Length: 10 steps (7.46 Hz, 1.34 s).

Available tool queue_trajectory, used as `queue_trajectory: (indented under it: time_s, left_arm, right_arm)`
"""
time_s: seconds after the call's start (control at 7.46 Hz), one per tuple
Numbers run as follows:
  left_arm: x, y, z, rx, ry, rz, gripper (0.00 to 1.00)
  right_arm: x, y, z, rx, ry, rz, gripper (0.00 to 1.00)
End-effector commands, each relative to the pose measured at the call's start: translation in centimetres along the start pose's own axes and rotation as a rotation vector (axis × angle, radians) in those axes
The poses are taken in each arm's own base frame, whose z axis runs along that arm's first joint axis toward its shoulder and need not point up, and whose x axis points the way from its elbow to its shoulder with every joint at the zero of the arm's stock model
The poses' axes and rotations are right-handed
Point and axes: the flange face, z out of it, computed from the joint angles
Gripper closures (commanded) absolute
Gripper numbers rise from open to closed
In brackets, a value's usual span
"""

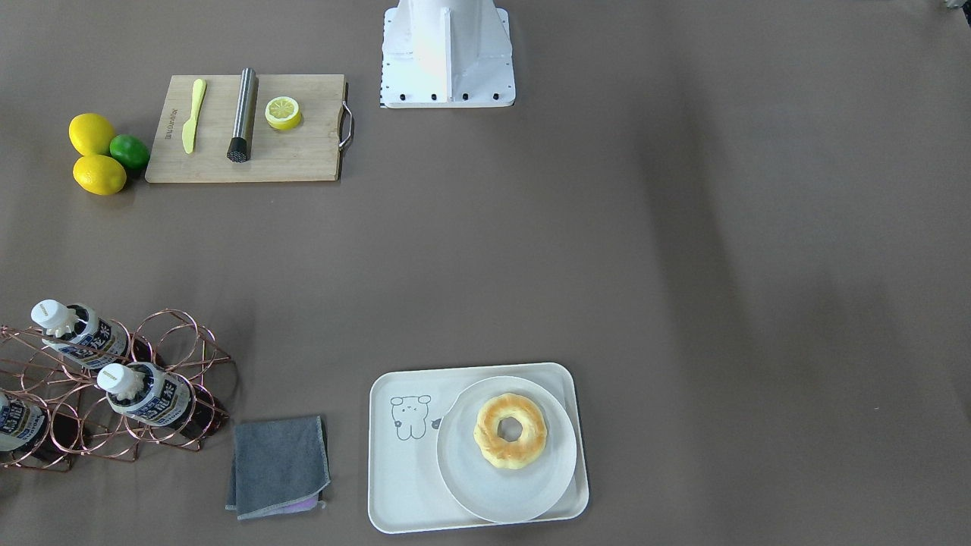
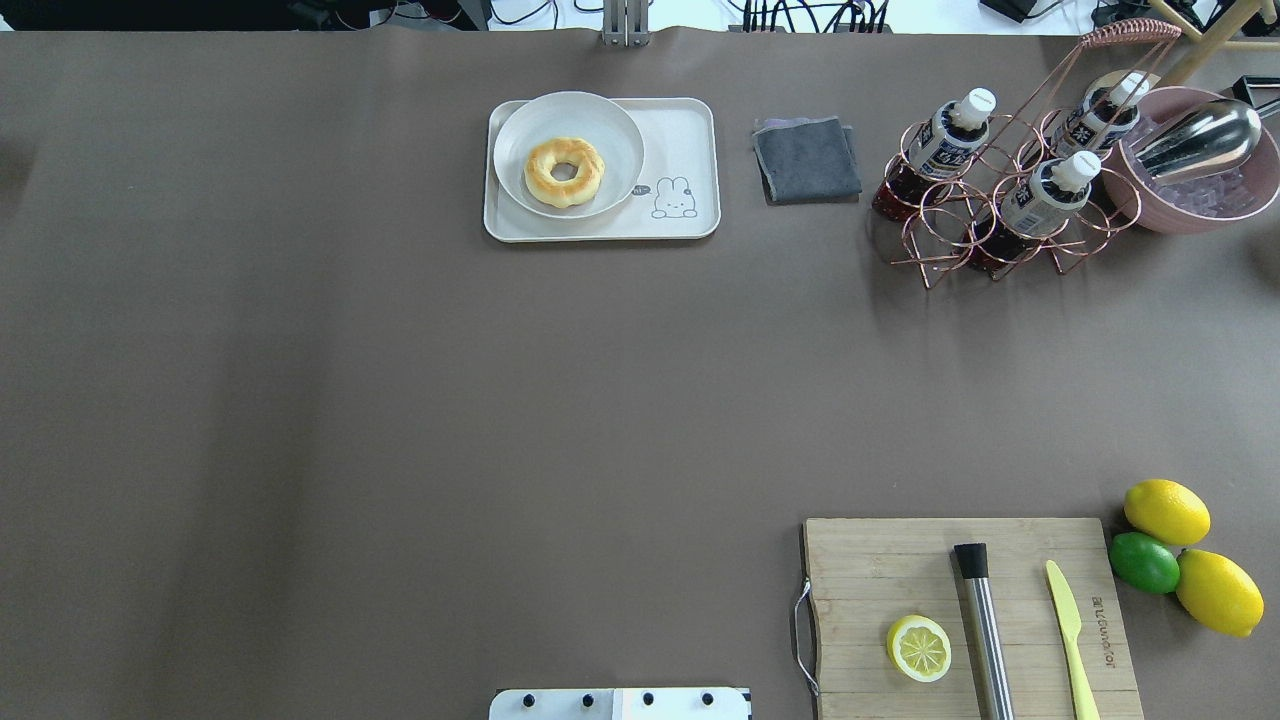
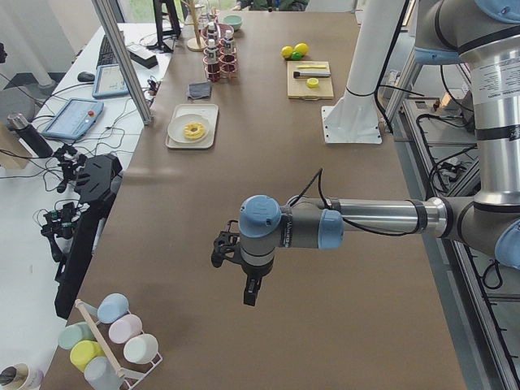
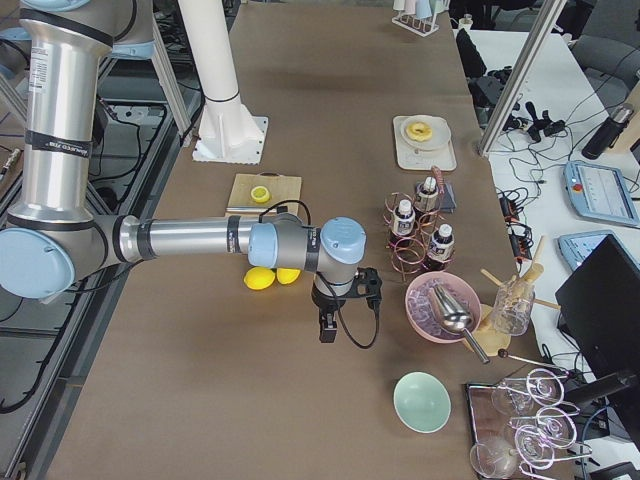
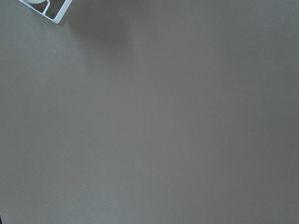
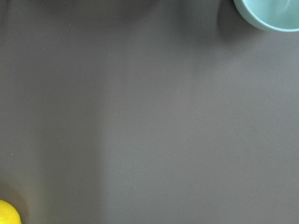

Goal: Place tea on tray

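Nearest the robot, the left tool [image 3: 249,292] and right tool [image 4: 326,329] hang over bare tabletop [image 2: 400,400], seen only side-on; I cannot tell if either is apart or together. The reach looks not yet begun. Far across, the tea [image 2: 948,137] leans in a wire rack [image 2: 940,215], well apart from the tray [image 2: 690,140]. Next, the right arm should reach for a bottle

One bottle [image 1: 14,426] is cut by the left edge of the front-facing view; its cap is not seen. The board [image 2: 970,600] is cropped at the bottom of the overhead view. The left gripper [image 3: 250,294] and right gripper [image 4: 326,330] are seen only from the sides, so their jaw state cannot be told. A lemon [image 6: 7,215] and a bowl [image 6: 271,14] are clipped at corners of the right wrist view. Label print is too small to read.
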Motion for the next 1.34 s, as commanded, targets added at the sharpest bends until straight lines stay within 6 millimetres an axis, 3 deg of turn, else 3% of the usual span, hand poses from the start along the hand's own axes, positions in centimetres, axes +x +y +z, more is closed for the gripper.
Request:
queue_trajectory:
  time_s: [0.0,0.67,0.8,1.07,1.21]
  left_arm:
    - [0.6,-0.7,-0.1,0.004,0.004,0.024,0.01]
    - [0.9,-1.2,-0.5,0.015,0.003,0.029,0.01]
    - [1.4,-2.1,-1.2,0.029,0.007,0.041,0.01]
    - [1.9,-2.5,-1.2,0.047,0.038,0.064,0.01]
    - [3.3,-5.4,-3.1,0.131,0.063,0.122,0.01]
  right_arm:
    - [0.0,0.0,0.0,0.000,0.000,-0.002,0.00]
    - [-0.4,-0.1,-0.4,0.009,-0.010,-0.012,0.00]
    - [-1.0,-0.3,-0.9,0.042,-0.022,-0.046,0.00]
    - [-0.9,0.7,-0.7,0.115,-0.025,-0.102,0.00]
    - [-0.8,0.6,-0.6,0.109,-0.029,-0.097,0.00]
